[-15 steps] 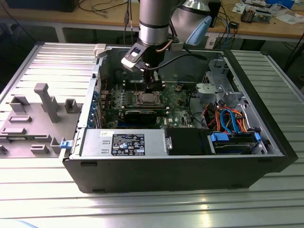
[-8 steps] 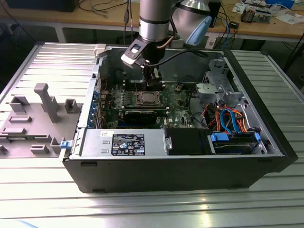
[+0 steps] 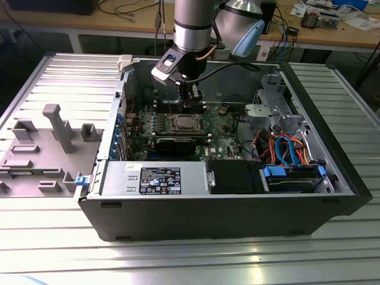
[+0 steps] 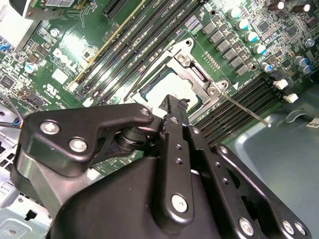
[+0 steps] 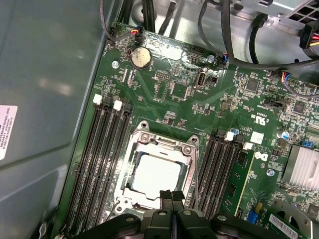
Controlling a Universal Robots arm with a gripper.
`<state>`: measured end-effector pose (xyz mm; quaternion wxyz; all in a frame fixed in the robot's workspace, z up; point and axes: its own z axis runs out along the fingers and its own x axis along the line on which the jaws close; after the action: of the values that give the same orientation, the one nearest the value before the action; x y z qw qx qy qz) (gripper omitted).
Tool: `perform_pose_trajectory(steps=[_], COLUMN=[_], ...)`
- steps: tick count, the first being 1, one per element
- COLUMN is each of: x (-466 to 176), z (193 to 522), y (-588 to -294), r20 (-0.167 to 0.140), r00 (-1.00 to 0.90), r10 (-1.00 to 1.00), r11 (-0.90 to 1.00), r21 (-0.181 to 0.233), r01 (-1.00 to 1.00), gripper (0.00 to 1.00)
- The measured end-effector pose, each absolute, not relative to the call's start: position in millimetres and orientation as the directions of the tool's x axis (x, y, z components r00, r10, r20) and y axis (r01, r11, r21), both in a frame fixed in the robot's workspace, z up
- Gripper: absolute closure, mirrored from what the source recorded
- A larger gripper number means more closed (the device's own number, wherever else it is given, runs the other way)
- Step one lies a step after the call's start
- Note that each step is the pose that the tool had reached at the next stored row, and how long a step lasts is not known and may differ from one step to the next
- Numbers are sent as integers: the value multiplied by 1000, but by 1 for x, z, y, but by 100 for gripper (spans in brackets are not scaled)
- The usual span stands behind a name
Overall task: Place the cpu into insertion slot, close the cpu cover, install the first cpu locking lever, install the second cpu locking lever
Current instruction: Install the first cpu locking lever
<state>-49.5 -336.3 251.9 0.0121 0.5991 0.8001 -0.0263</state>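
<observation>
We see a big black case (image 3: 208,208) lying open on the table (image 3: 178,261). Inside it is a green board (image 5: 169,74). The slot (image 5: 142,132) sits near the middle of the board, between two groups of long black strips (image 5: 99,149). The cpu (image 5: 153,172) lies flat in the slot, with its silver top facing up. The cover (image 5: 191,172) is down on it, and we see the cpu through the big hole in the cover. In the second wrist view a thin lever (image 4: 244,109) sticks out from one corner of the slot. It crosses the strips and reaches toward the edge of the board. It is not locked.

The arm (image 3: 193,24) reaches down into the case from above. Its gripper (image 5: 171,195) hangs right over one edge of the cover. The two fingers (image 5: 164,195) are pressed together with nothing between them. We cannot tell if the tips touch the cover.
</observation>
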Motion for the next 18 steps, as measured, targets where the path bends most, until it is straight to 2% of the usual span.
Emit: perform_pose_trajectory(steps=[18], x=[-49], z=[252], y=[-336], r20=[-51], r00=[-309], r10=[950], r11=[307], r21=[-28], r01=[951], gripper=[89])
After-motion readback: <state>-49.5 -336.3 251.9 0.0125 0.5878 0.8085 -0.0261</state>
